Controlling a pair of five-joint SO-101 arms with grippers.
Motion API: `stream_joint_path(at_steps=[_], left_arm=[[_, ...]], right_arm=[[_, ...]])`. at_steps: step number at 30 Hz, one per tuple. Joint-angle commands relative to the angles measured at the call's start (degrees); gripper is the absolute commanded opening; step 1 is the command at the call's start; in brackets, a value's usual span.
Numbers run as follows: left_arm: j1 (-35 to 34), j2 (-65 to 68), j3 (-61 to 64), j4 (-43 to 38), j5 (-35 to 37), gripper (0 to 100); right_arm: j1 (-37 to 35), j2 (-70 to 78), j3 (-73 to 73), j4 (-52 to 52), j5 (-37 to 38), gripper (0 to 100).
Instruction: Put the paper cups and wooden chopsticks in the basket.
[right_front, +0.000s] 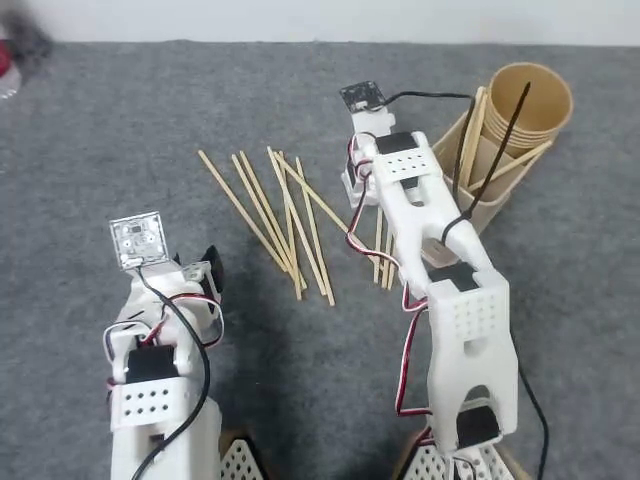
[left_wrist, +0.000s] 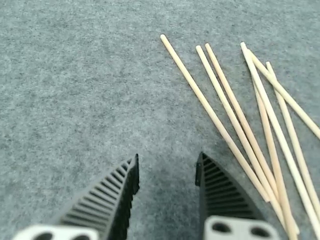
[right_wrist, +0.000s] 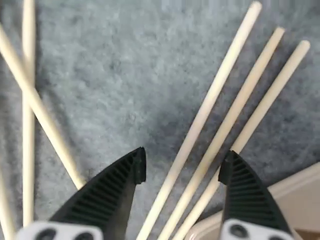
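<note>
Several loose wooden chopsticks (right_front: 280, 215) lie fanned on the grey carpet between the arms. My left gripper (left_wrist: 167, 160) is open low over bare carpet, and the nearest chopsticks (left_wrist: 235, 120) lie off to one side of it. My right gripper (right_wrist: 185, 155) is open and straddles three parallel chopsticks (right_wrist: 215, 100) that lie beside the basket (right_front: 480, 200). Stacked paper cups (right_front: 530, 95) stand in the basket with several chopsticks leaning beside them. From above, the left gripper (right_front: 208, 262) sits at the near left.
The basket's pale rim (right_wrist: 300, 195) is close beside one right finger. Two crossed chopsticks (right_wrist: 30, 100) lie on the other side of that gripper. A red and white object (right_front: 6, 60) sits at the far left edge of the carpet.
</note>
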Motion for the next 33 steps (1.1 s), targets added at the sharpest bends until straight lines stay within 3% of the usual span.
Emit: stream_joint_path(at_steps=[1, 17, 33], left_arm=[[0.79, -0.88, -0.31, -1.41, -0.26, 18], [0.88, -0.88, -0.31, -1.32, -0.26, 18], [0.97, -0.88, -0.31, -1.32, -0.26, 18]], right_arm=[[1.45, -3.56, -2.73, 1.71, -0.79, 24.3], [7.08, -3.91, -2.37, 1.71, -0.09, 24.3], [2.07, -3.65, -0.53, 1.54, 2.11, 24.1]])
